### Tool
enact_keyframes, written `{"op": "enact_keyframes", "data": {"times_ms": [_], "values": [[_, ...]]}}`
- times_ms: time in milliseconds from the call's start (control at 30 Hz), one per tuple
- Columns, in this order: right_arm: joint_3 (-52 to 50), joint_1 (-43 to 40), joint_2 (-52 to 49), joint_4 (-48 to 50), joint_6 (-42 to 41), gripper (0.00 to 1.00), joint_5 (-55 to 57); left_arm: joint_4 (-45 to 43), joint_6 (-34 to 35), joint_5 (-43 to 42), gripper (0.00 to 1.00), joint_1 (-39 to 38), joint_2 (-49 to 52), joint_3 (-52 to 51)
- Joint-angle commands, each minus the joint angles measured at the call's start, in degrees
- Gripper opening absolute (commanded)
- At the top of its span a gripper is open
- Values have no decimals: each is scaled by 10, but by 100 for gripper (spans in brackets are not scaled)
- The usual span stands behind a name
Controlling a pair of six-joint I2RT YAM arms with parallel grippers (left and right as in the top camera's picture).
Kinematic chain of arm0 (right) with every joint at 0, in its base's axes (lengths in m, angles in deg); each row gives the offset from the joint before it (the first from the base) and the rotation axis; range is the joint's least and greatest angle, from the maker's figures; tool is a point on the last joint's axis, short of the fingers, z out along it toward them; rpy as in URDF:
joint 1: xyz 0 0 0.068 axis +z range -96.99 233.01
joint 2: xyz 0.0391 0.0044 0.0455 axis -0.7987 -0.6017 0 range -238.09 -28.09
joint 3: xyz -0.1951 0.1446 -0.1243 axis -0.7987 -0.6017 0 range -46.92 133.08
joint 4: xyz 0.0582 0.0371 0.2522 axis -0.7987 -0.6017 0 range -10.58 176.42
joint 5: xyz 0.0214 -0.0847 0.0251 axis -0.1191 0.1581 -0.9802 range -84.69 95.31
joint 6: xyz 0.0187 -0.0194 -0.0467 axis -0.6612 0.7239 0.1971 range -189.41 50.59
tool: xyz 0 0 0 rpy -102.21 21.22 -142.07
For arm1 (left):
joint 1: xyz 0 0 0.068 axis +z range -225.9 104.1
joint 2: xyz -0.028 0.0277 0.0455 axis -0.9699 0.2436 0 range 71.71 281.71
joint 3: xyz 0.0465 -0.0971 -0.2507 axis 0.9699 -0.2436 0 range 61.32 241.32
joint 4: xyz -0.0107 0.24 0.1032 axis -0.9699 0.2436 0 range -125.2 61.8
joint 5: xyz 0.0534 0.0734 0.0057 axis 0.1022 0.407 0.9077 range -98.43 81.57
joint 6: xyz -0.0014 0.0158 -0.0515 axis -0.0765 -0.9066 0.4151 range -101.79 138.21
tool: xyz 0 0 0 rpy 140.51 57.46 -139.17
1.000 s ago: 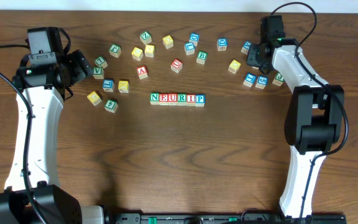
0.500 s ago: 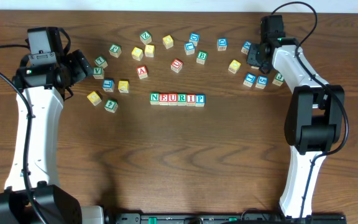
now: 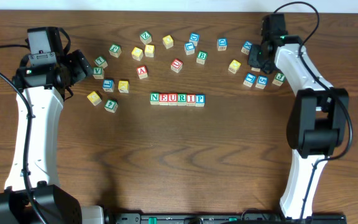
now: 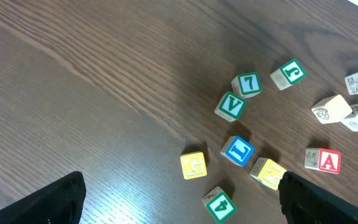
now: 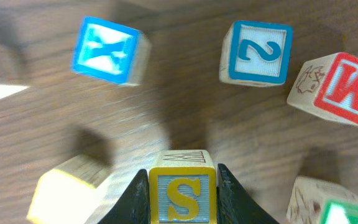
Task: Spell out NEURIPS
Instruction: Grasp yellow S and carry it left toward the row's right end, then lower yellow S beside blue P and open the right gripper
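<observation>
Right gripper (image 5: 182, 186): jaws narrow, clamped on S cube (image 5: 183, 194), far right, among strays (image 5: 255, 53).
Left gripper (image 3: 84, 66): jaws wide, empty, far left.
Row NEURIP (image 3: 177, 98): mid-table, right end open.
Risk: cube twists or drops if grip slips; placement nudges P (image 3: 199, 98).
Cube base cut off; whether lifted unclear.

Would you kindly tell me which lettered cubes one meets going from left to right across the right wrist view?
blue X cube → yellow S cube, gripped between the right fingers → blue 2 cube → red W cube
</observation>
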Motion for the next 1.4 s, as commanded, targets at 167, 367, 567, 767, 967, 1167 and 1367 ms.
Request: {"op": "enact_keyframes", "data": {"times_ms": [167,367,567,767,967,1167,1367], "values": [[0,14,71,-69,6,18,-150,0,-1,4,98,2,5,7],[-3,58,61,-136,16,22,-160,0,-1,4,98,2,5,7],[-38,103,56,-137,16,22,-156,0,-1,4,98,2,5,7],[-93,131,56,-88,-15,21,-143,0,-1,4,98,2,5,7],[-105,154,56,-75,-19,19,-102,0,-1,4,98,2,5,7],[-105,184,56,-81,-19,26,-78,0,-1,4,98,2,5,7],[-105,192,56,-97,-26,29,-78,0,-1,4,98,2,5,7]]}}
